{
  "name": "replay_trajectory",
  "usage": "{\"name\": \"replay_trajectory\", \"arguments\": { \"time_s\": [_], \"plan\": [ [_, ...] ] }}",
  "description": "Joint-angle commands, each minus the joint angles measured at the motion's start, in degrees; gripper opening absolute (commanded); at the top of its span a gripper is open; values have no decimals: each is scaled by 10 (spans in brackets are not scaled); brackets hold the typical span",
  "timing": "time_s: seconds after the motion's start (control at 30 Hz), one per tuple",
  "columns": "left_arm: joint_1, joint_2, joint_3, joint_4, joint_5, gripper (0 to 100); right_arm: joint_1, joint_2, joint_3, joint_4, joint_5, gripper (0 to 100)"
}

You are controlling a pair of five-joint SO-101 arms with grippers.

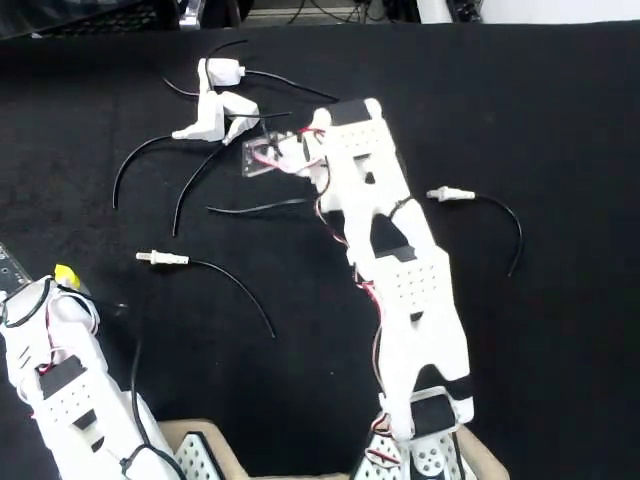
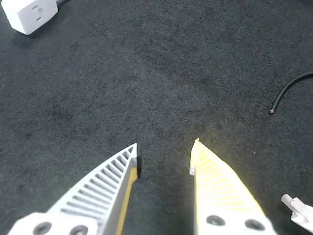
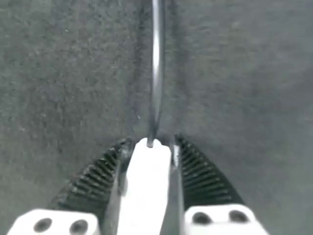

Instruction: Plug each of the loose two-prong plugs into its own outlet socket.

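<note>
1. Held plug (image 3: 146,186), white, count one. Its body is clamped between the fingers of the right gripper (image 3: 149,142), and its black cord (image 3: 156,63) runs straight out from its end. It sits over the middle of the table, nearer than the socket cluster and to its right.
2. Loose plugs, white, count two. One (image 1: 160,258) lies toward the left edge and the other (image 1: 450,195) toward the right edge, well apart. Each trails a curved black cord.
3. Outlet sockets, white, clustered near the far edge, left of centre. One block (image 1: 222,72) lies nearest the edge, with further white pieces (image 1: 208,120) bunched just beside it. Their exact count cannot be told.
4. Left gripper (image 2: 166,144), with one white and one yellow finger. The jaws are part open with nothing between them, over bare cloth at the near left corner.
5. The table is covered in black cloth.
6. Tan box (image 1: 200,445), at the near edge between the arm bases.
7. In the room beyond the far edge are dark equipment and cables.
</note>
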Motion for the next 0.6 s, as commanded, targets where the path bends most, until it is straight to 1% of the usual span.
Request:
{"name": "replay_trajectory", "arguments": {
  "time_s": [0.0,0.17,0.23,0.37,0.47,0.57],
  "plan": [
    [6,-4,-5,-16,-4,180,5,-7,-60,9,-11,179],
    [6,-4,-5,-16,-4,180,8,-2,-58,11,-11,191],
    [6,-4,-5,-16,-4,180,5,7,-61,29,-11,191],
    [11,-4,-5,-16,-6,180,-32,25,-62,59,-11,191],
    [11,-4,-4,-16,-25,178,-44,32,-70,45,-11,191],
    [11,-4,-4,-16,-26,177,-26,40,-76,18,-11,191]
  ]
}}
